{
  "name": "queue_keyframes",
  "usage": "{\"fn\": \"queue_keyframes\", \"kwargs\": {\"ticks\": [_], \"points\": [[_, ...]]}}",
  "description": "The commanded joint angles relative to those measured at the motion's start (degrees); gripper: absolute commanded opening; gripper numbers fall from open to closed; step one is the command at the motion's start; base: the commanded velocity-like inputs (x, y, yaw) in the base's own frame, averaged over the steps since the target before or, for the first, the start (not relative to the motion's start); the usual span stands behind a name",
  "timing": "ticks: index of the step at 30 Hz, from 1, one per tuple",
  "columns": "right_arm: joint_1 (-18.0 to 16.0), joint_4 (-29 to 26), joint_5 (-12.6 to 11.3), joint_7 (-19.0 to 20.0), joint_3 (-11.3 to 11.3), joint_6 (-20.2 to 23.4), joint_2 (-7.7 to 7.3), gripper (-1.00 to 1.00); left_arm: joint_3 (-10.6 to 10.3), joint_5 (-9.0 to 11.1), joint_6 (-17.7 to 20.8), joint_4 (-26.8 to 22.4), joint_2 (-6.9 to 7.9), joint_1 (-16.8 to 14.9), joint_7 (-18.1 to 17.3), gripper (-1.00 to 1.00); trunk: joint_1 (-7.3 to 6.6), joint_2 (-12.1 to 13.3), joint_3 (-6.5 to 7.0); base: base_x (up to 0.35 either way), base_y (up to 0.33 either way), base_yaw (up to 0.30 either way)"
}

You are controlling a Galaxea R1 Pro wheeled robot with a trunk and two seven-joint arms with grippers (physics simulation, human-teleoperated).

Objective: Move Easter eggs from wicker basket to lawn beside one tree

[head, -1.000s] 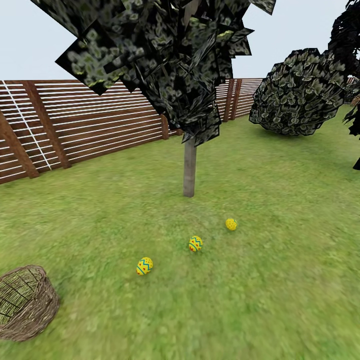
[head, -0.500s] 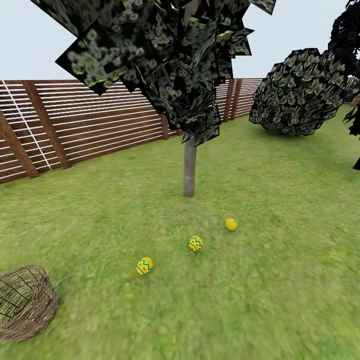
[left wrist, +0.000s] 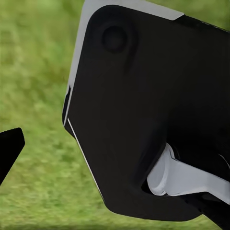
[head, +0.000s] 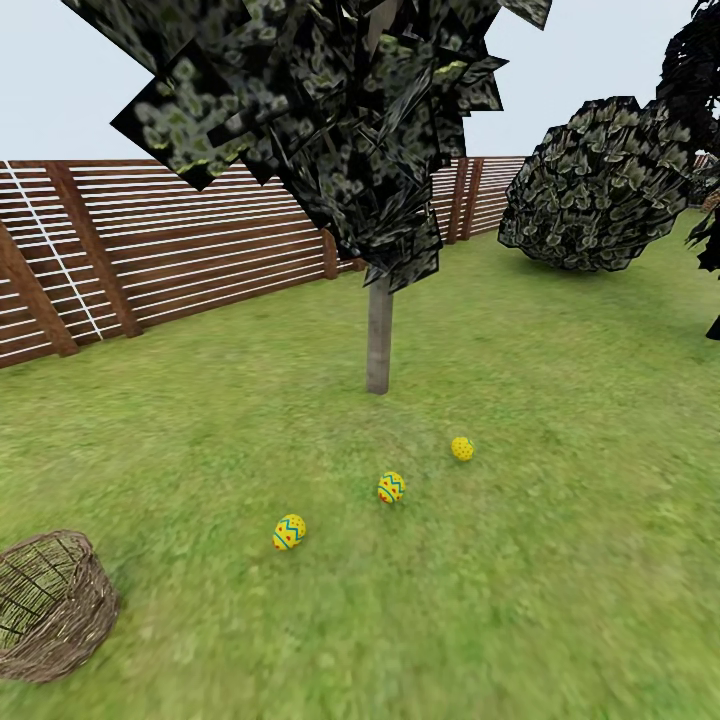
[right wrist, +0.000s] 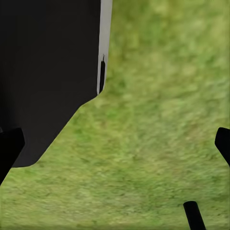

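Three Easter eggs (head: 391,487) lie on the lawn (head: 560,560) below the tree (head: 378,335), well apart from the wicker basket (head: 50,605), which looks empty. Nothing has shifted over the last second, and the task reads as unfinished. Both claws hang over bare grass, far from the eggs; right claw (right wrist: 115,143) gapes wide and empty, left claw's (left wrist: 14,143) spread cannot be told.
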Motion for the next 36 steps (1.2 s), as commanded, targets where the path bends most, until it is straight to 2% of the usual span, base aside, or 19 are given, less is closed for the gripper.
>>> {"fn": "queue_keyframes", "kwargs": {"ticks": [1, 36], "points": [[-0.1, 0.1, -0.6, 0.3, 0.5, 0.1, 0.01, 1.00, 0.1, 0.5, 0.2, 0.1, 0.04, -0.1, -0.2, 1.00, 0.01, -0.1, -0.07, 0.000, 0.000, 0.000], [-0.1, 0.1, -0.6, 0.3, 0.5, 0.1, 0.01, 1.00, 0.1, 0.5, 0.2, 0.1, 0.03, -0.1, -0.2, 1.00, 0.01, -0.1, -0.07, 0.000, 0.000, 0.000]]}}
